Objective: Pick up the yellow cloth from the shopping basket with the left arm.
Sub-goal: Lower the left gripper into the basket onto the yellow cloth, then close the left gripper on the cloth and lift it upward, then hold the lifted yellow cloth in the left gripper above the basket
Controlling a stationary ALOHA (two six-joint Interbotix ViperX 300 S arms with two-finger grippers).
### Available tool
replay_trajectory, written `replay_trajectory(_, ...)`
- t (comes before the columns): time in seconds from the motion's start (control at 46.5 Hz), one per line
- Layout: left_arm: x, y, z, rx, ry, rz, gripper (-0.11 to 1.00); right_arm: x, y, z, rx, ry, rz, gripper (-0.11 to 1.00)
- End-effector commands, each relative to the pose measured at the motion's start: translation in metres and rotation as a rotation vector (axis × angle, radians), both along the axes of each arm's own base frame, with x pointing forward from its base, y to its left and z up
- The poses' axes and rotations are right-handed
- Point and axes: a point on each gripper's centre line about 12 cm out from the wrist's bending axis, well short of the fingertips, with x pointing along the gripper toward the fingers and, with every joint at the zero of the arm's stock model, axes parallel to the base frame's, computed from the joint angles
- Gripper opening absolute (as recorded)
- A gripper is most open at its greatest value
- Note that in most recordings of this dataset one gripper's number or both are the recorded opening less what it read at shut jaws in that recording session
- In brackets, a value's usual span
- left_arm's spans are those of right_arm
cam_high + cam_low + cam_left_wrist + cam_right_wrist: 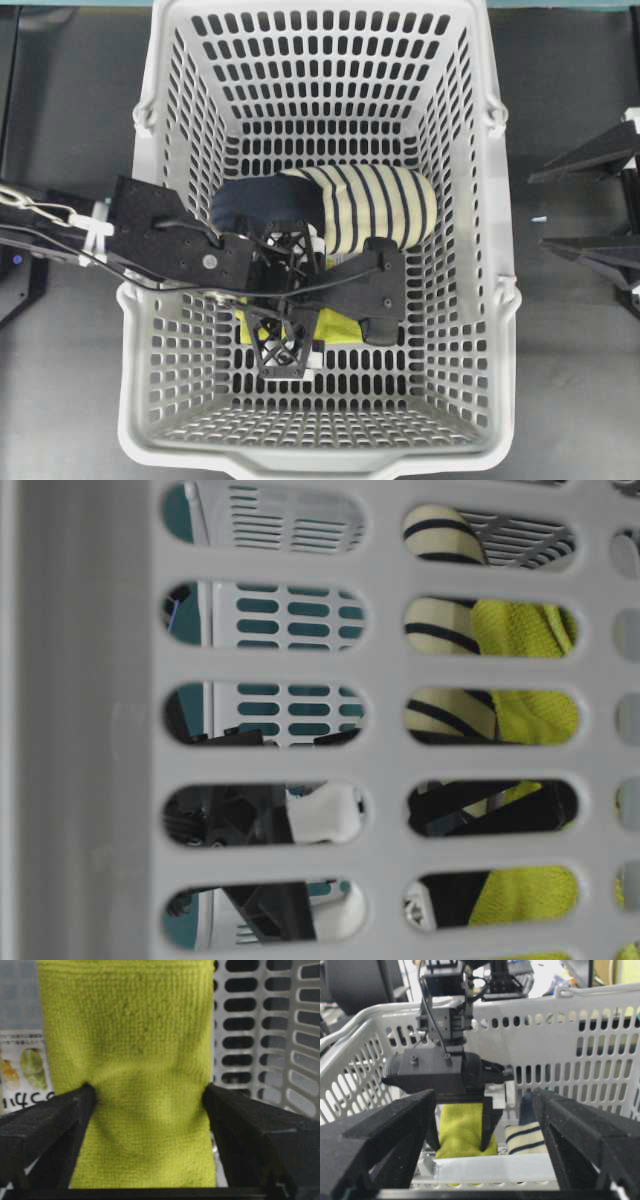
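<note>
Left gripper (283, 330) down inside shopping basket (500, 330), fingers (50, 1120) open around yellow cloth (135, 1075) on both sides, fabric bunched between them. I judge grasp not yet made; lift out not yet done, cloth sits low in basket beside striped fabric (375, 205). Right gripper (485, 1135) parked outside basket, fingers spread, holding nothing.

Overhead looking down into shopping basket (480, 300), table-level pressed against its wall, left wrist view inside, right wrist view from outside.

Black plated arm (165, 240), lattice end effector (285, 335)
</note>
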Motion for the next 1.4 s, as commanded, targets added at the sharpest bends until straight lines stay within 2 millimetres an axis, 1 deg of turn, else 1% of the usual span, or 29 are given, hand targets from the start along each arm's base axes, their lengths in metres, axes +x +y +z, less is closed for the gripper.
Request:
replay_trajectory(0.0, 0.000, -0.001, 0.001, 0.002, -0.007, -0.003, 0.84, 0.001, 0.001, 0.005, 0.002, -0.018, 0.004, 0.75)
replay_trajectory(0.107, 0.000, 0.000, 0.001, 0.006, -0.004, -0.009, 0.77, 0.001, 0.001, 0.005, 0.002, -0.017, 0.004, 0.75)
replay_trajectory(0.215, -0.001, 0.000, 0.002, 0.008, 0.004, -0.012, 0.55, 0.001, 0.001, 0.005, 0.002, -0.015, 0.002, 0.75)
replay_trajectory(0.258, -0.001, 0.000, 0.004, 0.011, 0.000, -0.015, 0.44, 0.001, 0.001, 0.004, 0.004, -0.015, 0.002, 0.75)
replay_trajectory(0.322, 0.000, 0.000, 0.015, 0.008, -0.018, -0.014, 0.28, 0.001, 0.001, 0.004, 0.004, -0.014, 0.002, 0.75)
replay_trajectory(0.387, 0.002, -0.001, 0.030, 0.005, -0.042, -0.017, 0.15, 0.001, 0.001, 0.003, 0.002, -0.014, 0.002, 0.75)
replay_trajectory(0.43, 0.003, -0.001, 0.043, 0.002, -0.064, -0.018, 0.14, 0.000, 0.001, 0.003, 0.004, -0.014, 0.004, 0.75)
replay_trajectory(0.451, 0.004, -0.002, 0.054, 0.000, -0.079, -0.017, 0.14, 0.000, 0.001, 0.003, 0.002, -0.015, 0.004, 0.75)
replay_trajectory(0.516, 0.006, -0.002, 0.077, -0.003, -0.103, -0.017, 0.14, -0.002, 0.001, 0.005, 0.004, -0.024, 0.004, 0.75)
replay_trajectory(0.537, 0.006, -0.002, 0.090, -0.004, -0.115, -0.017, 0.14, -0.002, 0.001, 0.006, 0.004, -0.027, 0.004, 0.75)
replay_trajectory(0.58, 0.006, -0.002, 0.107, -0.005, -0.129, -0.016, 0.14, -0.003, 0.001, 0.007, 0.004, -0.031, 0.004, 0.75)
replay_trajectory(0.688, 0.004, -0.001, 0.152, -0.001, -0.142, -0.017, 0.14, -0.004, 0.001, 0.008, 0.005, -0.038, 0.004, 0.75)
replay_trajectory(0.752, 0.002, 0.001, 0.176, 0.009, -0.140, -0.026, 0.14, -0.005, 0.001, 0.008, 0.003, -0.041, 0.004, 0.75)
replay_trajectory(0.859, -0.002, 0.004, 0.198, 0.033, -0.124, -0.053, 0.14, -0.005, 0.001, 0.008, 0.002, -0.041, 0.004, 0.74)
replay_trajectory(0.988, 0.000, 0.005, 0.203, 0.053, -0.116, -0.085, 0.14, -0.005, 0.001, 0.006, 0.003, -0.037, 0.004, 0.74)
replay_trajectory(1.16, 0.002, 0.021, 0.199, 0.068, -0.106, -0.069, 0.14, -0.005, 0.000, 0.005, 0.006, -0.038, 0.002, 0.74)
replay_trajectory(1.375, 0.005, 0.023, 0.196, 0.070, -0.109, -0.066, 0.14, -0.005, 0.001, 0.006, 0.009, -0.040, 0.004, 0.74)
